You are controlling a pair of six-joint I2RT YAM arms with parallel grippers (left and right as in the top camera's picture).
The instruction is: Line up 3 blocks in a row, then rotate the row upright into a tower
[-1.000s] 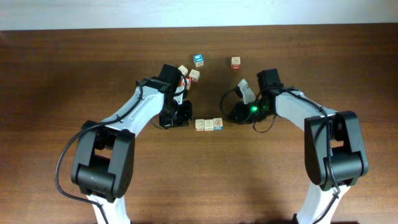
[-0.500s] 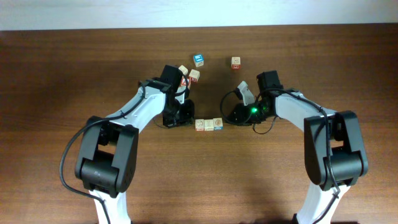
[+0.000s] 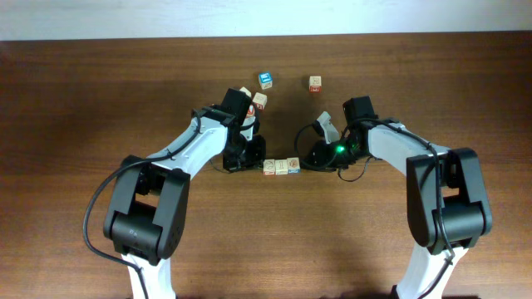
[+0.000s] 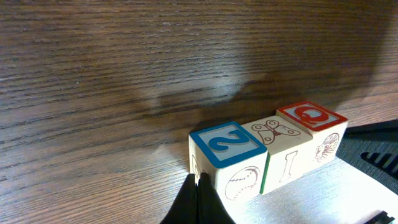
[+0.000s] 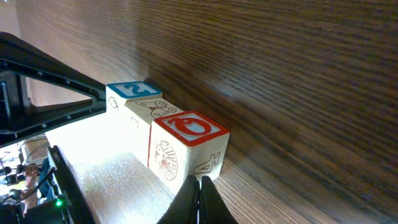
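Row (image 3: 281, 167) of three blocks is laid across the table (image 3: 100, 108), faces touching, with its long axis running from one gripper toward the other. The left gripper (image 4: 198, 202) is shut with nothing held. Its joined tips are set at the near lower corner of the 2 block (image 4: 227, 155), at one end of the row; contact is likely but cannot be confirmed. The middle block (image 4: 278, 148) is sandwiched beyond it. The right gripper (image 5: 199, 200) is likewise shut and empty, its tips just beside the near corner of the Q block (image 5: 186, 144) at the opposite end. Each arm is thus nearest its own end block, and the row is flanked end-on. With both jaws shut, no pinch is offered. A turn would probably have to be made by sideways pushes, applied off the axis.
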